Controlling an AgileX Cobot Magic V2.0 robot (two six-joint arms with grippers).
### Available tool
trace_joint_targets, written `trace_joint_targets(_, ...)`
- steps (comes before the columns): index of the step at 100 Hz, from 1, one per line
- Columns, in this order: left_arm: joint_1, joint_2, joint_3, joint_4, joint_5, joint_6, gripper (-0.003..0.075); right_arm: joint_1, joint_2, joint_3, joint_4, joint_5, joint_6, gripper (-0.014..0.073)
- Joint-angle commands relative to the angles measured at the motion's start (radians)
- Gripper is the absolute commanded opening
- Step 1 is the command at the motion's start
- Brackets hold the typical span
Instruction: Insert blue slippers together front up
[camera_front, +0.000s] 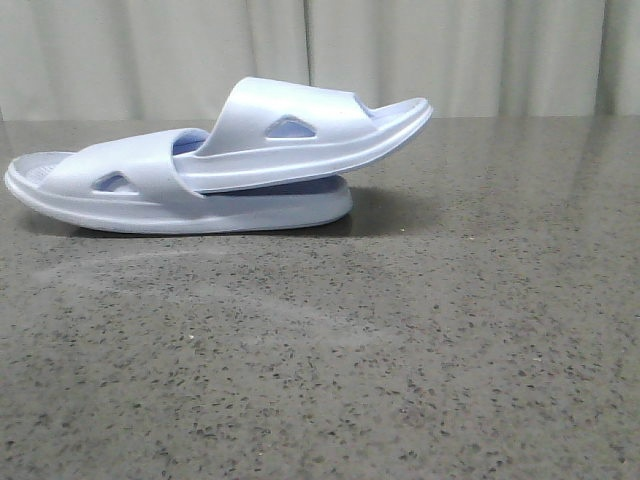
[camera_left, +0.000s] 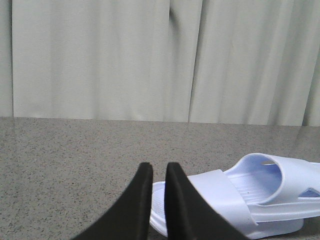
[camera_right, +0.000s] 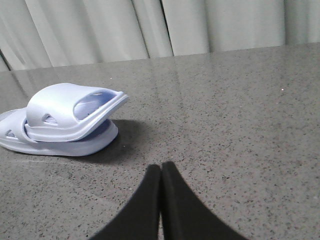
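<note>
The two blue slippers lie nested on the grey stone table. The lower slipper (camera_front: 130, 195) lies flat. The upper slipper (camera_front: 300, 130) has its end pushed under the lower one's strap and tilts up to the right. No gripper shows in the front view. In the left wrist view my left gripper (camera_left: 159, 167) is empty, its jaws a narrow gap apart, just in front of the lower slipper (camera_left: 220, 195). In the right wrist view my right gripper (camera_right: 161, 167) is shut and empty, well away from the slippers (camera_right: 65, 112).
The grey speckled table (camera_front: 400, 350) stretches wide around the slippers. A pale pleated curtain (camera_front: 480, 50) hangs along the table's far edge.
</note>
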Motion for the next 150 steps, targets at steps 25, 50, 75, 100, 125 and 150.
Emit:
trace_joint_targets(25,-0.006,0.006,-0.029,-0.036,-0.002,0.002,0.0015,0.000,0.005,-0.027,0.033,-0.017,-0.005,-0.0080)
trace_joint_targets(50,-0.006,0.006,-0.029,-0.036,-0.002,0.002,0.0015,0.000,0.005,-0.027,0.033,-0.017,-0.005,-0.0079)
trace_joint_targets(75,-0.006,0.006,-0.010,-0.073,-0.094,-0.047,0.0015,0.000,0.005,-0.027,0.033,-0.017,-0.005,-0.0079)
trace_joint_targets(100,-0.006,-0.009,0.038,1.069,-0.207,-1.257,0.0015,0.000,0.005,-0.027,0.033,-0.017,-0.005,-0.0079)
trace_joint_targets(125,-0.006,-0.086,0.113,1.556,-0.258,-1.701,0.0015,0.000,0.005,-0.027,0.033,-0.017,-0.005,-0.0079)
trace_joint_targets(150,-0.041,-0.235,0.253,1.405,-0.363,-1.477,0.0015,0.000,0.005,-0.027,0.033,-0.019,-0.005,-0.0079)
